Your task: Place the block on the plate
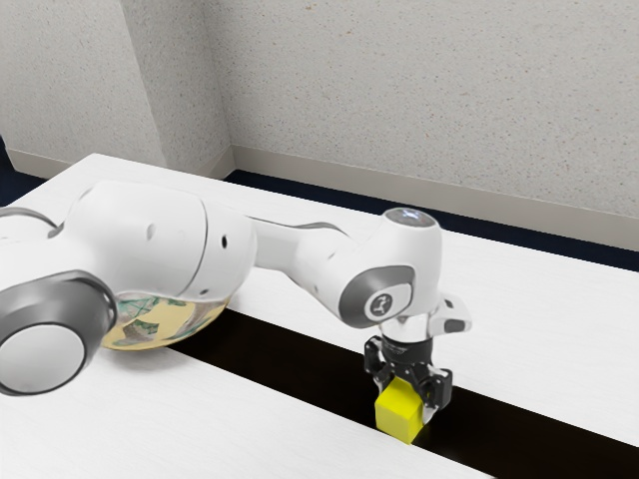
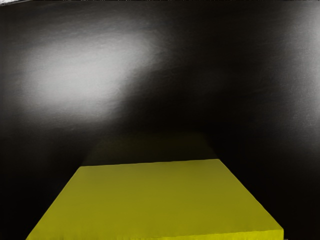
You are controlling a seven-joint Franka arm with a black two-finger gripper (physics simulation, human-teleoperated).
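The rounded, yellowish patterned container, probably a bowl (image 1: 165, 327), sits towards the exterior view's left on the white worktop (image 1: 529, 309), its inside hidden by the arm. The bright yellow cube-shaped block (image 1: 397, 411) is outside it, over the worktop's black strip (image 1: 285, 364), well in from the worktop's far edge, beneath the black pincer (image 1: 404, 398); whether that is clamped on it cannot be told.
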